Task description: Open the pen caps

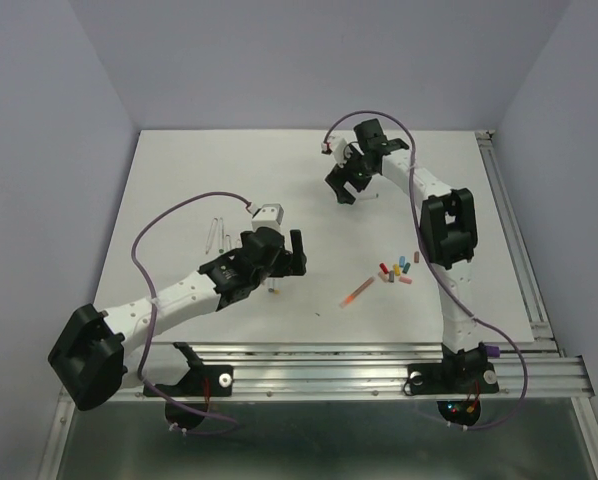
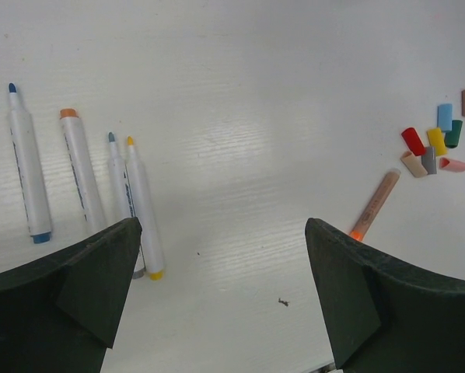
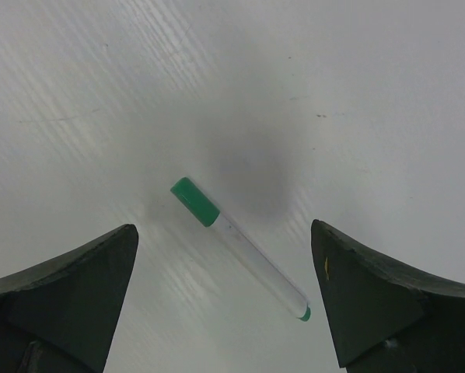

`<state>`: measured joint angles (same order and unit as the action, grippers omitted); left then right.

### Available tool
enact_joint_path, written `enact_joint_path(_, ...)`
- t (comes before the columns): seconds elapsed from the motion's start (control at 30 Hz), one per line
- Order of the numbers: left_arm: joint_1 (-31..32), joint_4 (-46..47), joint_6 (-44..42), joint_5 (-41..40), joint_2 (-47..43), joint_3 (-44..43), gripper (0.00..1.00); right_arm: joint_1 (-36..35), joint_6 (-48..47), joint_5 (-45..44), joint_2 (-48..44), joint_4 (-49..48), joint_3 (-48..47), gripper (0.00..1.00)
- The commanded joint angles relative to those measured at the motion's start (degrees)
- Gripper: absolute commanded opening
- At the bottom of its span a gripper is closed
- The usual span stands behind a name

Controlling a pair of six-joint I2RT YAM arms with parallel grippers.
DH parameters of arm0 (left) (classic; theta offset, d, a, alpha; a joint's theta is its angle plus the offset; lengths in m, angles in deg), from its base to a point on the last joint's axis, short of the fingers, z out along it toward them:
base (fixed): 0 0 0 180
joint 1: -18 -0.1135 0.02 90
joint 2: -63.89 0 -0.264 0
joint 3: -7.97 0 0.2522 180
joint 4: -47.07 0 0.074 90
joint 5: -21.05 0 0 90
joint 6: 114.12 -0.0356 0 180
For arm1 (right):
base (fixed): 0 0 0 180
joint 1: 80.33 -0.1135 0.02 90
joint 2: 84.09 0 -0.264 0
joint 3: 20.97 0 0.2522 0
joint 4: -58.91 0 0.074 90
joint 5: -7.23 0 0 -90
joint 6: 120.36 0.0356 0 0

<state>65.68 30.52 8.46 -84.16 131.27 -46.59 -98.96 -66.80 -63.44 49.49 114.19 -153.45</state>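
Several loose pen caps (image 2: 433,148) in red, yellow, blue, green, grey, pink and tan lie in a cluster, also seen right of centre in the top view (image 1: 397,269). A capped orange pen (image 2: 375,203) lies beside them. My left gripper (image 2: 225,264) is open and empty above bare table, between the cluster and a row of uncapped pens (image 2: 81,175). My right gripper (image 3: 223,233) is open over a white pen (image 3: 260,260) that still wears its green cap (image 3: 195,202); it does not touch it. In the top view the left gripper (image 1: 291,255) is mid-table and the right gripper (image 1: 345,188) is far back.
The white table (image 1: 179,180) is ringed by grey walls, with an aluminium rail (image 1: 514,230) along its right side and another along the near edge. Faint pen barrels (image 1: 217,232) lie left of the left arm. A small dark speck (image 2: 283,301) lies between the left fingers.
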Motion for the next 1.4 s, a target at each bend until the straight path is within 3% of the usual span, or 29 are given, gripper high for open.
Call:
enact_joint_path(0.0, -0.48, 0.94, -1.73, -0.79, 0.21, -0.51, 0.99, -1.67, -2.92, 0.88, 1.51, 4.01, -3.45, 0.97)
enact_joint_path(0.17, -0.75, 1.03, -1.73, -0.71, 0.30, -0.42, 0.99, -2.02, -4.07, 0.54, 2.03, 4.01, -2.49, 0.95)
enact_joint_path(0.5, -1.27, 0.94, -2.17, 0.26, -0.31, -0.42, 0.99, -3.08, -3.63, -2.98, 6.87, 4.28, -4.86, 0.75)
enact_joint_path(0.6, -1.62, 0.94, -2.17, 0.17, -0.49, -0.16, 0.99, -3.08, -3.28, -3.77, 6.52, 3.40, -2.94, 0.65)
enact_joint_path(1.07, -1.80, 0.42, -2.61, 0.35, -0.49, -0.51, 0.99, -3.08, -1.61, -8.96, 4.59, -0.03, 3.58, 0.45)
enact_joint_path(1.37, -1.89, -0.46, -2.43, 0.26, -1.02, -0.69, 0.99, -2.90, -1.78, -12.65, 3.54, -1.88, 6.21, 0.43)
